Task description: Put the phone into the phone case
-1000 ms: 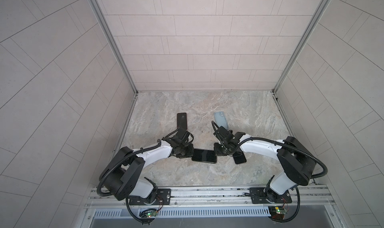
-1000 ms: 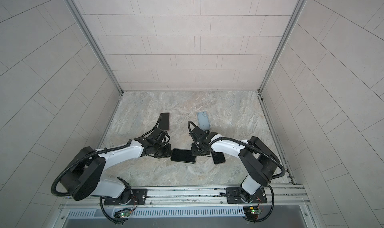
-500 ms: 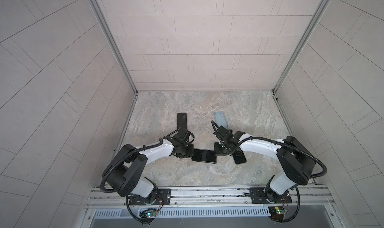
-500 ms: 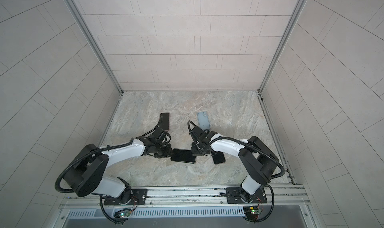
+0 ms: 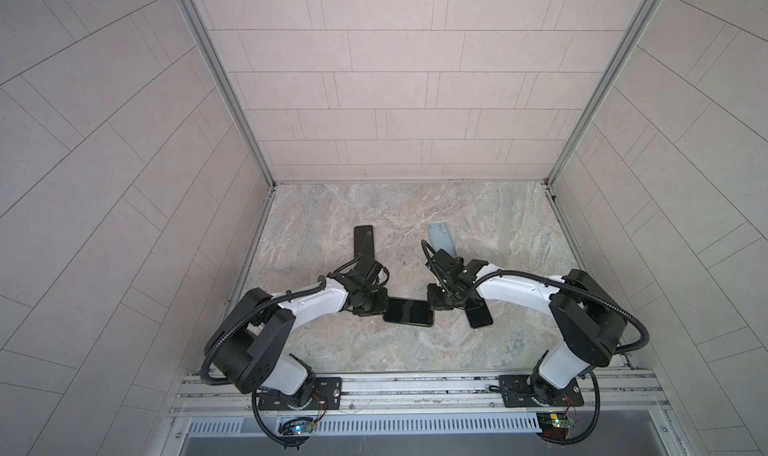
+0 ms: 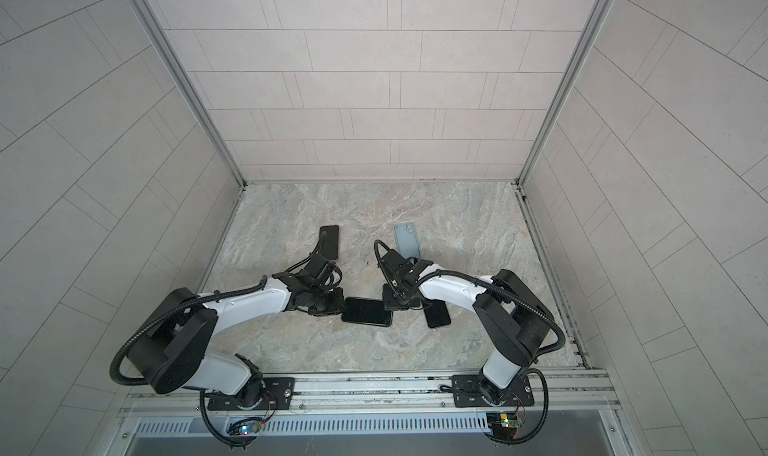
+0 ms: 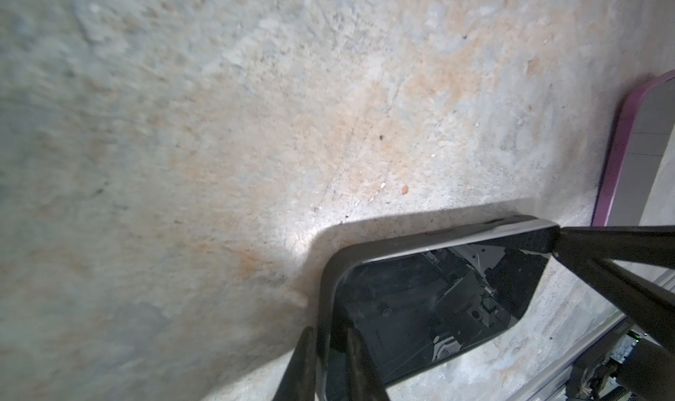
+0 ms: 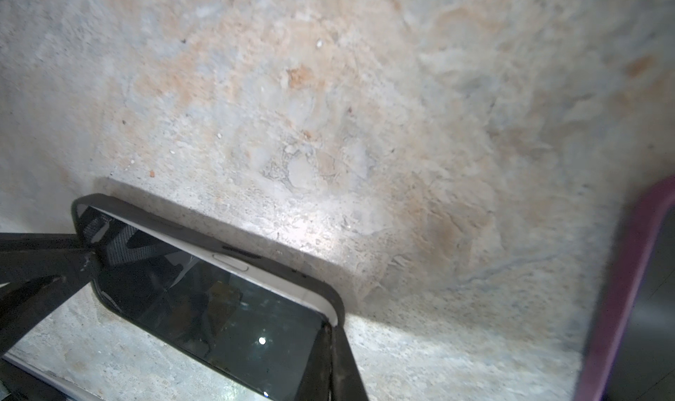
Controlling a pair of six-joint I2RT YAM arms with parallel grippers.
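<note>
phone [image 5: 408,312] lies flat and screen up, long side parallel to the front edge of the surface [image 5: 415,350], about centre and a bit in from that edge. It sits in the black phone case [image 7: 326,289]. Right wrist view shows a white side band above the rim along one long edge, so can't tell if it's fully seated.

left hand [image 5: 379,307] pinches the left short end, one finger outside the rim, one on the glass.

right hand [image 5: 434,306] is at the opposite end, fingers pressed together, tip against a case corner. Gripping or only touching: can't tell.

Just right: purple-rimmed phone [image 5: 478,316], angled, far end hidden under the right arm, cropped in both wrist views.

Farther in, left of centre: black slab [image 5: 363,242], near end behind cables. Phone or case unclear.

Right of centre: blue-grey case [image 5: 441,245], near end covered by the right wrist.
</note>
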